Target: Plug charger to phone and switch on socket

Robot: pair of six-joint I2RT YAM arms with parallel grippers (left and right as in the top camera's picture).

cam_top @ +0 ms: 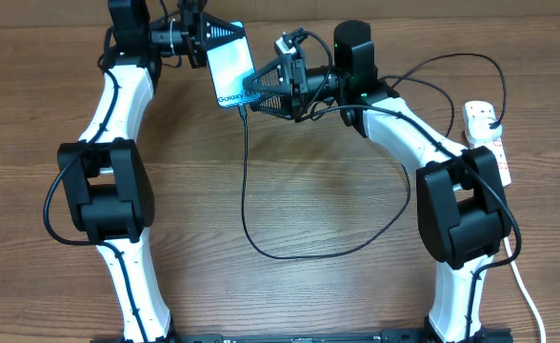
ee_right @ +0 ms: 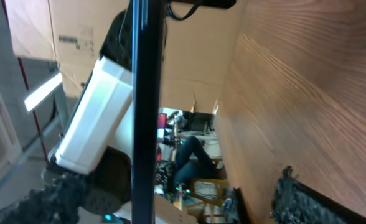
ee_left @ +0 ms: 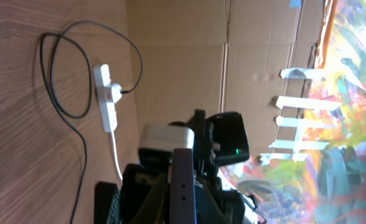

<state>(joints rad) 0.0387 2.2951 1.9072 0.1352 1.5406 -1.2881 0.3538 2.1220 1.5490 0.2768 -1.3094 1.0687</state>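
Overhead: left fingers [cam_top: 207, 38] clamp the phone [cam_top: 230, 65]; right fingers [cam_top: 264, 86] gape beside it, charger [cam_top: 299, 257] looping below.

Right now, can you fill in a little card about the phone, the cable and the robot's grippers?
phone: slim blue-screened smartphone, held by the left gripper
left gripper: shut on the phone
right gripper: open, at the phone's end with the Galaxy text
charger: thin black cable, runs from that end of the phone, loops over the wooden table, ends at the socket
socket: white power strip, on the table's right side, white plug in it
switch: too small to tell
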